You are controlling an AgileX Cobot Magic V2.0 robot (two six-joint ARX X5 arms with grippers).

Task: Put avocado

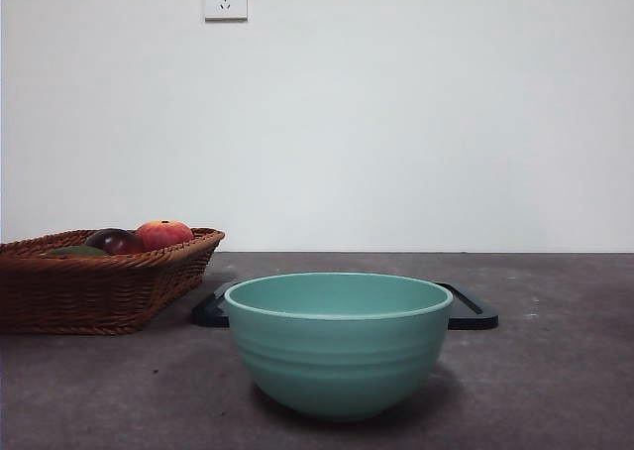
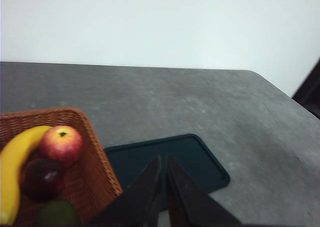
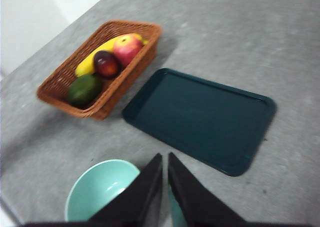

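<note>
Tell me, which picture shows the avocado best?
The right wrist view: the whole avocado shows from above, lying in the basket. The left wrist view catches only part of it at the picture's edge, blurry. The front view shows just a green sliver over the basket rim.

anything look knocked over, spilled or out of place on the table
Nothing stands out. The avocado lies in the wicker basket with the banana and two red fruits. The dark tray lies flat and bare, and the teal bowl stands upright. Both grippers are shut and away from the things.
</note>
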